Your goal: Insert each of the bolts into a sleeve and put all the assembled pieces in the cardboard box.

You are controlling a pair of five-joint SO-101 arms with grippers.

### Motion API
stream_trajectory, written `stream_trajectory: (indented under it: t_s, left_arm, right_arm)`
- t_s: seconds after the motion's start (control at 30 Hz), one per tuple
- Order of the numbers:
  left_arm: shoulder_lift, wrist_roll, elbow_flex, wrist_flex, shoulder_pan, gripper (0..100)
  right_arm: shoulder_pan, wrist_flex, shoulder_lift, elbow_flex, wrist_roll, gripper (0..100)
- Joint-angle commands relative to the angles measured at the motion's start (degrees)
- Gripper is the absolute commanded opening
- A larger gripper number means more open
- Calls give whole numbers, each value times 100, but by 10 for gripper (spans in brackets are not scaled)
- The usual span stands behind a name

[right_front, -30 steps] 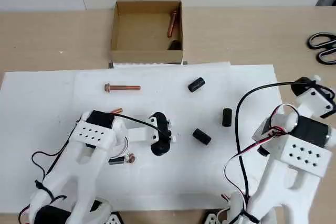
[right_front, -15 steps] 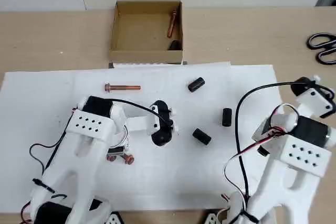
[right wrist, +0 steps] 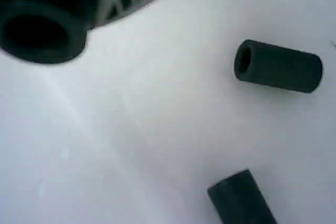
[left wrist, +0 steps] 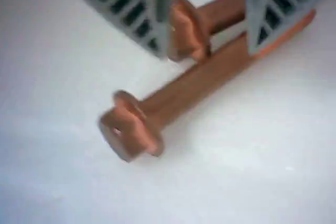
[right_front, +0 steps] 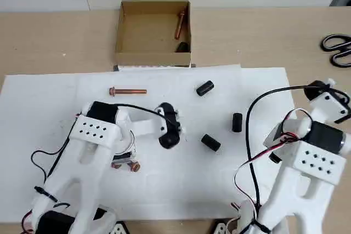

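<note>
The left claw [left wrist: 207, 19] stands spread over two copper-coloured metal bolts [left wrist: 157, 111] lying on the white sheet [right_front: 44, 97] at near left, while the right claw [right_front: 275, 157] pinches a black cylindrical sleeve [right wrist: 42, 32] at near right.

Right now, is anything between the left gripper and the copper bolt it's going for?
Nothing covers it: the left gripper is open with the head of one copper bolt between its fingers. A second copper bolt lies right alongside and could get caught too.
</note>
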Motion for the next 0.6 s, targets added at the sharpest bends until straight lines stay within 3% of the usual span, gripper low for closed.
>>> stream_trajectory:
  t_s: [0.0, 0.4, 0.57]
  left_arm:
    - [-70, 211, -13, -211, -18, 173]
    - [-62, -35, 549, -246, 9, 173]
    - [-62, -53, 892, -633, 9, 173]
  right_arm:
    - [22, -110, -57, -26, 18, 2]
    - [22, -110, -48, -26, 18, 2]
    - [22, -110, -48, -26, 18, 2]
